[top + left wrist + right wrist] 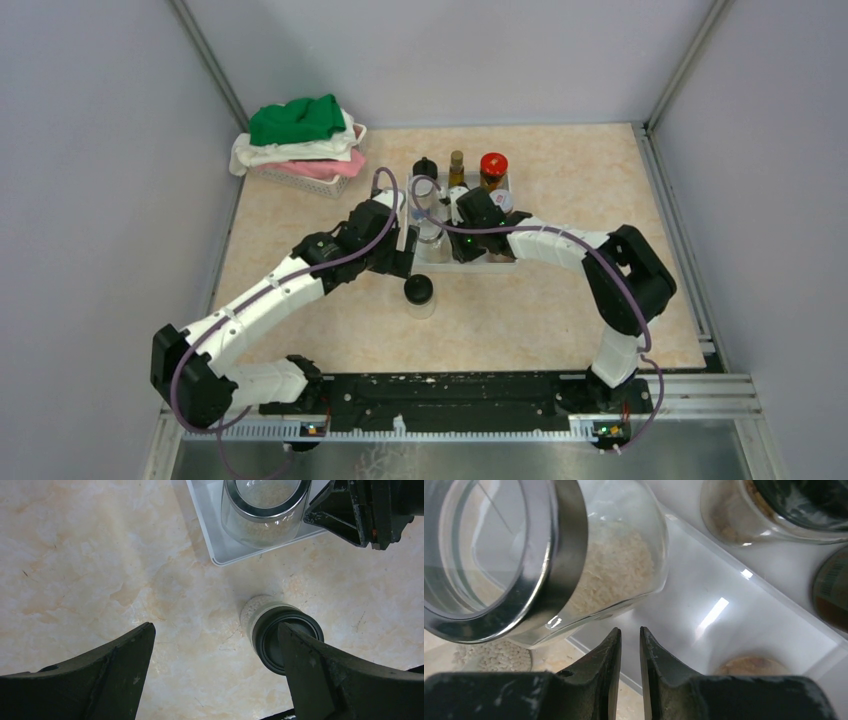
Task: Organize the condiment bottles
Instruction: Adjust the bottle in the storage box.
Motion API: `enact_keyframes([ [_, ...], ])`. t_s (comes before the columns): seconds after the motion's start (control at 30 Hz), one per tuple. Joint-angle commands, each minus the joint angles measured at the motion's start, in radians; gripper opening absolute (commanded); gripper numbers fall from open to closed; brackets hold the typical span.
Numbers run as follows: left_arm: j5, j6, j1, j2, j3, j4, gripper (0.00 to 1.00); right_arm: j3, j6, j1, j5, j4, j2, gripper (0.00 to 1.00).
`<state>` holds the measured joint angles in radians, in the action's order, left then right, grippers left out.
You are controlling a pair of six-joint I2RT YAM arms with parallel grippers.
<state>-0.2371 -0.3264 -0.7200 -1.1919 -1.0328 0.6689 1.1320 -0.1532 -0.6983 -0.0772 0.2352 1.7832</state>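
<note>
A black-capped jar (pixel 418 291) of pale grains stands on the table just in front of the white stepped tray (pixel 470 262). In the left wrist view the jar (pixel 280 630) sits just inside the right fingertip. My left gripper (pixel 215 630) is open and empty above the table, beside the tray's near left corner (pixel 405 262). My right gripper (pixel 630 630) is slightly open and empty over the tray (pixel 447 215), next to a silver-capped jar (pixel 524 555) of rice-like grains, which also shows in the left wrist view (pixel 265 505). A black-capped bottle (pixel 425 167), a slim amber bottle (pixel 456 168) and a red-capped jar (pixel 493 165) stand at the tray's back.
A basket of folded green, white and pink cloths (pixel 300 140) sits at the back left. More jars (pixel 764 510) stand in the tray beyond my right gripper. Grey walls close off the table on three sides.
</note>
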Motion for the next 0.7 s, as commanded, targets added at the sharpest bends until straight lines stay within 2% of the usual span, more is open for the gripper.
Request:
enact_keyframes([
  [0.0,-0.016,0.007,0.004,0.031,-0.026,-0.008,0.99,0.036,-0.015,-0.004,0.072,0.002,-0.007,0.2],
  [0.13,-0.012,0.006,0.004,0.032,-0.027,-0.009,0.99,0.047,-0.023,-0.003,0.131,-0.006,-0.003,0.2],
  [0.47,-0.018,0.004,0.005,0.042,-0.029,-0.005,0.99,0.13,-0.028,0.006,0.1,-0.055,0.097,0.2],
  [0.67,-0.023,0.017,0.012,0.02,-0.026,-0.042,0.99,0.111,-0.02,0.028,0.171,-0.049,0.01,0.2],
])
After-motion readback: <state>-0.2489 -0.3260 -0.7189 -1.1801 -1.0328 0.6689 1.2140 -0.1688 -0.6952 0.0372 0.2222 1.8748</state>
